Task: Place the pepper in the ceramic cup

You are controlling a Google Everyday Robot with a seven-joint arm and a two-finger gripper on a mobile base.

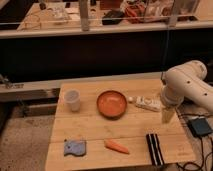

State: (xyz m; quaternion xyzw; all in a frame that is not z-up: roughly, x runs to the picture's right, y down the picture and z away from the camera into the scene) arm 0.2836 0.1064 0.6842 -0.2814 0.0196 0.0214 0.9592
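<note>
The pepper (116, 146), small, orange and tapering, lies on the wooden table (90, 127) near its front edge, in the middle. The ceramic cup (72, 100), white and cylindrical, stands upright at the table's back left. The white arm comes in from the right. My gripper (167, 115) hangs down over the table's right side, well to the right of the pepper and far from the cup, with nothing seen in it.
A round orange bowl (111, 104) sits at the table's middle back. A white object (146, 103) lies to the right of the bowl. A blue-grey object (75, 147) is at the front left, a black-and-white striped item (154, 148) at the front right. A dark box (200, 127) with cables is on the floor to the right.
</note>
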